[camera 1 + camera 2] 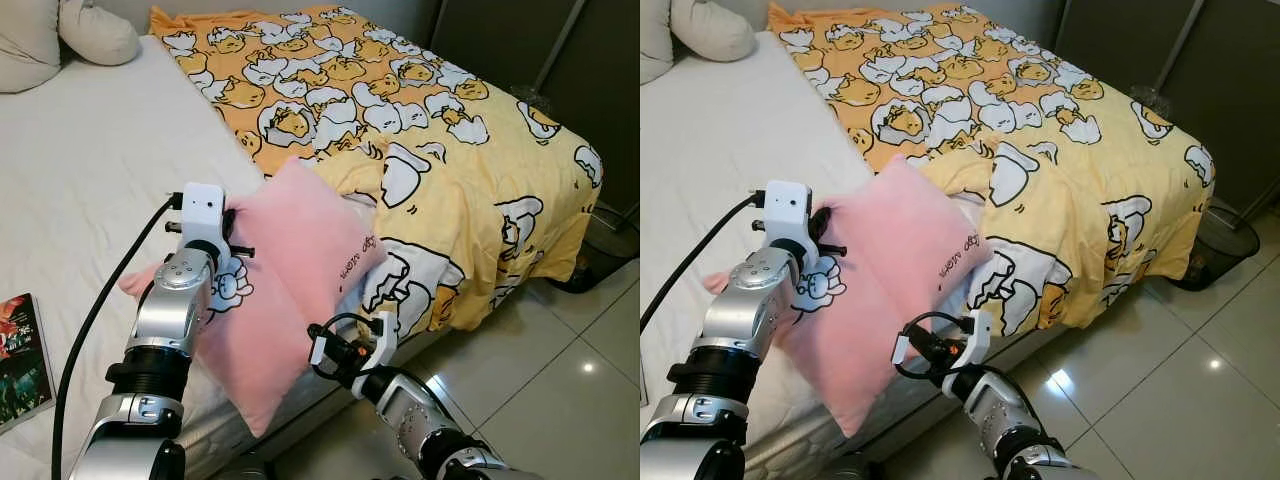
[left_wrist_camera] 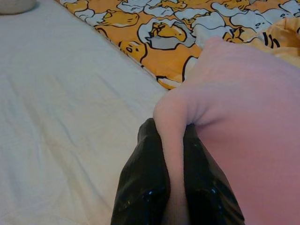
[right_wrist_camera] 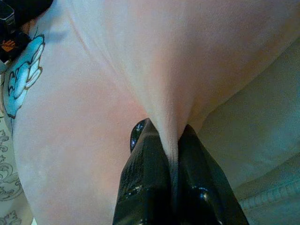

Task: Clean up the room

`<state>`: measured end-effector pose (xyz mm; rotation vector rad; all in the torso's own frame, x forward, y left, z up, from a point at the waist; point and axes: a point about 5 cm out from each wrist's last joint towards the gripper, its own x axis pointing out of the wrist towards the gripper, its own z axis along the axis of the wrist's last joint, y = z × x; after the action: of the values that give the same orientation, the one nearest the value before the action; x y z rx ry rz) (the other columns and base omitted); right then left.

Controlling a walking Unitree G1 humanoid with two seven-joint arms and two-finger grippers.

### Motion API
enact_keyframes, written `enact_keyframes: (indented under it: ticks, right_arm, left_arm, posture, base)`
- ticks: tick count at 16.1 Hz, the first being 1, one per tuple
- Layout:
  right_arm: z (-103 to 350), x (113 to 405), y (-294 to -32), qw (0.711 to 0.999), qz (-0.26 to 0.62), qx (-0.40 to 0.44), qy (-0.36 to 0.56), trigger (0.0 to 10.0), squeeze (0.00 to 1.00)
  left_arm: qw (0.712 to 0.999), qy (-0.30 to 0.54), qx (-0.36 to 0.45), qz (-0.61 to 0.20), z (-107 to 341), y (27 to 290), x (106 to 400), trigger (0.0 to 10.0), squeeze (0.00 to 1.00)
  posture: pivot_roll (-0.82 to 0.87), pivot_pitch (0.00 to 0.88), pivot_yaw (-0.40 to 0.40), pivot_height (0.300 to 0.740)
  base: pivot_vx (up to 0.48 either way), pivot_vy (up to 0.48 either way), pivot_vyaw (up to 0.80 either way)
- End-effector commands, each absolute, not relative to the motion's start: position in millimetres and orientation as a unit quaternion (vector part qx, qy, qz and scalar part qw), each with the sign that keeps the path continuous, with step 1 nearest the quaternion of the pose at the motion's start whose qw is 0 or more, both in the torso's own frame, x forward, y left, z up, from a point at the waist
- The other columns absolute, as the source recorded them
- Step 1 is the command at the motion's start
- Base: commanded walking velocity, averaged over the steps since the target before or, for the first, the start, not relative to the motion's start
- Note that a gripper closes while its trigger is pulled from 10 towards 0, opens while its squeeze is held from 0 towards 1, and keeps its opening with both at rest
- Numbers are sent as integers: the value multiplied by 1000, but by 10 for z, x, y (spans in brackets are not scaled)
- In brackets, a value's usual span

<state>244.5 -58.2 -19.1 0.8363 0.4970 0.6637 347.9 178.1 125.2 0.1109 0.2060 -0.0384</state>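
Head view: pink cushion (image 1: 290, 290) lies on the bed (image 1: 90, 200) edge, beside the yellow duvet (image 1: 430, 130).
Left wrist: left gripper (image 2: 174, 154) jaws clenched on a cushion edge.
Right wrist: right gripper (image 3: 171, 159) pinches its lower edge.
Soft, light, floppy; corners hold best.
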Motion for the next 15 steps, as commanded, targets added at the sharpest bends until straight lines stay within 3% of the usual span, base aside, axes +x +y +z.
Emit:
enact_keyframes:
  ticks: [1, 15]
  right_arm:
    - [1009, 3454, -323, 933, 303, 176, 74, 10000, 0]
    - [1009, 3454, -323, 933, 303, 176, 74, 10000, 0]
  left_arm:
    - [994, 95, 60, -14, 1482, 2103, 3484, 10000, 0]
    - [994, 95, 60, -14, 1482, 2103, 3484, 10000, 0]
  posture:
    - [36, 0, 0, 740]
    - [36, 0, 0, 740]
  base:
    - [0, 0, 431]
    - [0, 0, 431]
